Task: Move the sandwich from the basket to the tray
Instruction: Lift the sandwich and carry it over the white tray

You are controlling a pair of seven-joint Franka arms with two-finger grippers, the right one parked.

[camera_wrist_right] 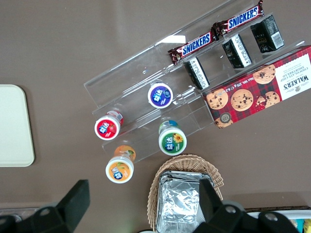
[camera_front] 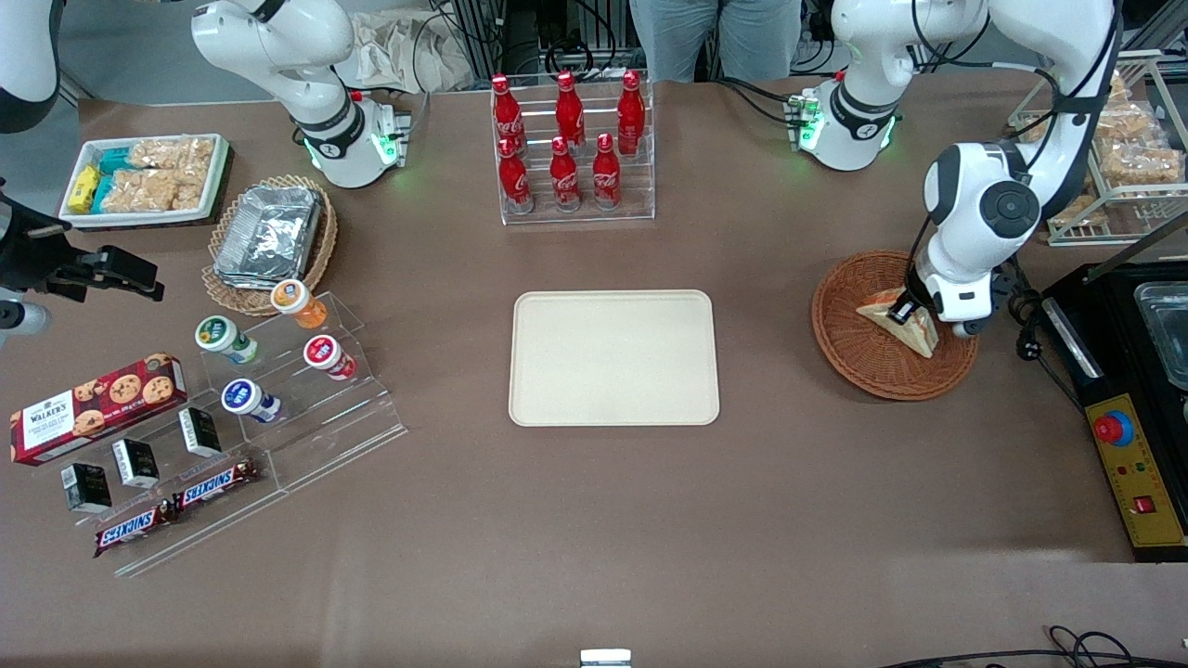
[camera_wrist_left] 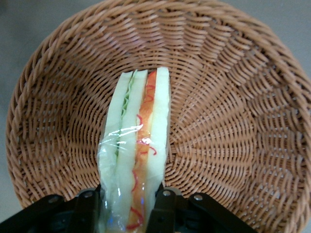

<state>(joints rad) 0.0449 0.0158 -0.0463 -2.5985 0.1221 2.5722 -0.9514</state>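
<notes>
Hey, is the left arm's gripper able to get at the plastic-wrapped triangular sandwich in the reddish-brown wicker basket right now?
Yes, it looks so: the gripper sits in the reddish-brown wicker basket, its fingers flanking the wrapped triangular sandwich, held between them.

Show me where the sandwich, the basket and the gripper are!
sandwich (camera_wrist_left: pixel 138 141): left wrist view, its cut edge.
basket (camera_front: pixel 849 343): front view, its woven wall.
gripper (camera_wrist_left: pixel 127 206): left wrist view, between its fingertips, shut on the sandwich.

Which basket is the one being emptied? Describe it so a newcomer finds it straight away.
Start at the cream tray mid-table and look toward the working arm's end: the basket sits there, round, shallow, reddish-brown wicker. It holds the sandwich, gripped by the gripper. The paler basket at the parked arm's end holds foil trays instead.
</notes>
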